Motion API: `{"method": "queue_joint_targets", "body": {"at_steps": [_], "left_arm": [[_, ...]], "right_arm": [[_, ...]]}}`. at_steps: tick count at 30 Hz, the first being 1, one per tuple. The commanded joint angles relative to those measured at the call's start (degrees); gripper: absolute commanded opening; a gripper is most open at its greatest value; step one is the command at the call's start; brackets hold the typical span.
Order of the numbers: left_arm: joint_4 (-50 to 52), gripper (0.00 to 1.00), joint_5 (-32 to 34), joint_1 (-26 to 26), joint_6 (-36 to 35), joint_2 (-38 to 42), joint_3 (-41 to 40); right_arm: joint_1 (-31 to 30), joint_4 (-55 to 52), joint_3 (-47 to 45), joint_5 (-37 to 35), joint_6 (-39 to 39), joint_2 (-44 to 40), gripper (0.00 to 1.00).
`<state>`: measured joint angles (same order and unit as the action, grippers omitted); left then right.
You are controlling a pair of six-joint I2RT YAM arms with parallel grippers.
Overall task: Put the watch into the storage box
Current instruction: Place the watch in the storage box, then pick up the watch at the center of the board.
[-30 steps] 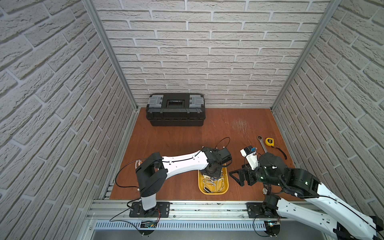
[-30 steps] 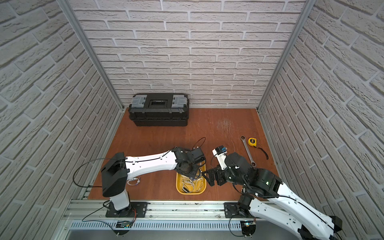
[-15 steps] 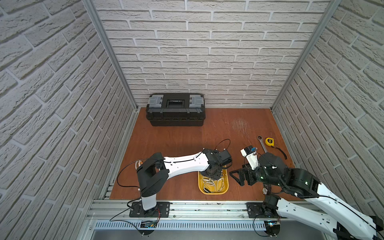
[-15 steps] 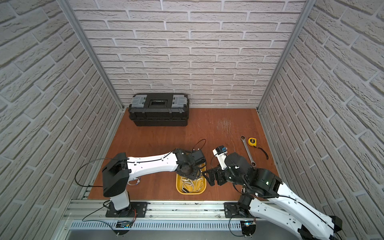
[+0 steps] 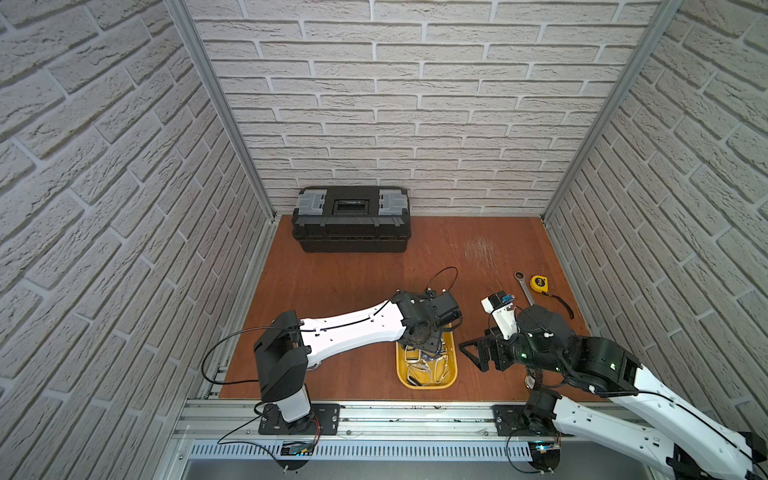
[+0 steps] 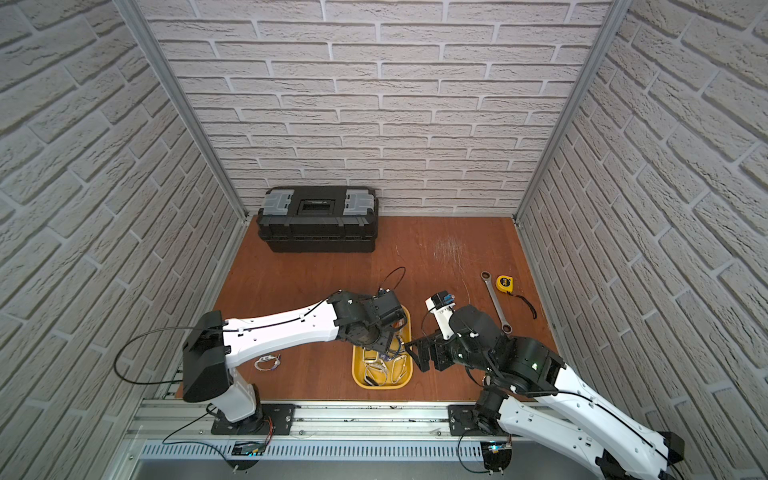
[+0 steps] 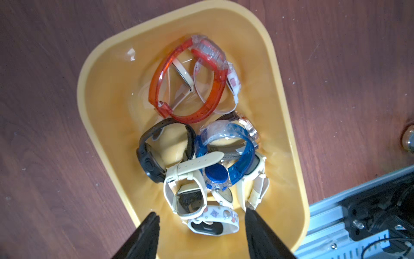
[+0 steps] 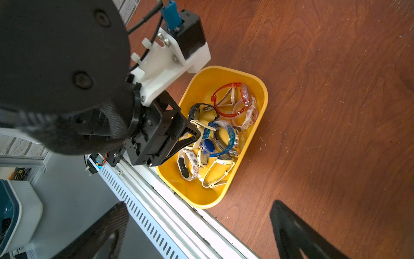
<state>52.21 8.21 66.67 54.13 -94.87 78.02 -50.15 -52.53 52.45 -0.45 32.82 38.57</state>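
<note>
Left wrist view: one storage box [image 7: 105,94] holding at least nine watches [image 7: 216,175].

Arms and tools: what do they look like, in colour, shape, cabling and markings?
Both the left arm and right arm have white shells with black joint housings and black cables along them. The right arm shows green lights. Each wrist carries a white camera mount with a black camera and blue plug. The left tool and right tool have black, tapering fingers; no legible markings.
</note>
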Motion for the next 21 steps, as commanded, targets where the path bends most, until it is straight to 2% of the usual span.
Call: {"method": "queue_joint_targets", "body": {"at_steps": [1, 5, 8, 9, 10, 13, 16, 19, 21], "left_arm": [[1.6, 0.68, 2.6, -2.1, 2.1, 6.3, -3.5], [1.3, 0.78, 3.7, -8.4, 5.3, 18.4, -13.2], [2.9, 0.88, 3.7, -16.0, 6.4, 28.3, -20.3], [4.5, 0.96, 4.1, -19.0, 6.5, 31.4, -22.2], [5.9, 0.98, 4.4, -21.8, 6.5, 33.8, -23.9], [7.8, 0.98, 2.0, -32.6, 5.1, 41.4, -29.9], [8.0, 0.98, -1.3, -42.5, 3.5, 45.3, -34.6], [7.5, 0.98, -2.4, -47.2, 3.1, 46.0, -37.5], [6.5, 0.98, -3.1, -47.9, 2.6, 44.3, -37.7]], "right_arm": [[-0.4, 1.5, 1.1, -1.0, 0.7, -0.3, 1.00], [-0.3, 2.1, 0.9, -0.6, 0.7, -0.2, 1.00], [-0.3, 2.5, 0.8, -0.1, 0.5, 0.2, 1.00], [-0.4, 2.4, 0.9, -0.1, 0.5, 0.5, 1.00], [-0.4, 2.4, 1.0, 0.0, 0.4, 0.6, 1.00], [-0.4, 3.2, 0.4, 0.2, 0.4, 0.6, 1.00], [-0.3, 4.0, 0.0, 0.3, 0.1, 1.0, 1.00], [-0.4, 4.2, 0.3, 0.5, -0.5, 2.2, 1.00], [-0.3, 4.2, 0.6, 0.5, -0.9, 2.9, 1.00]]}}
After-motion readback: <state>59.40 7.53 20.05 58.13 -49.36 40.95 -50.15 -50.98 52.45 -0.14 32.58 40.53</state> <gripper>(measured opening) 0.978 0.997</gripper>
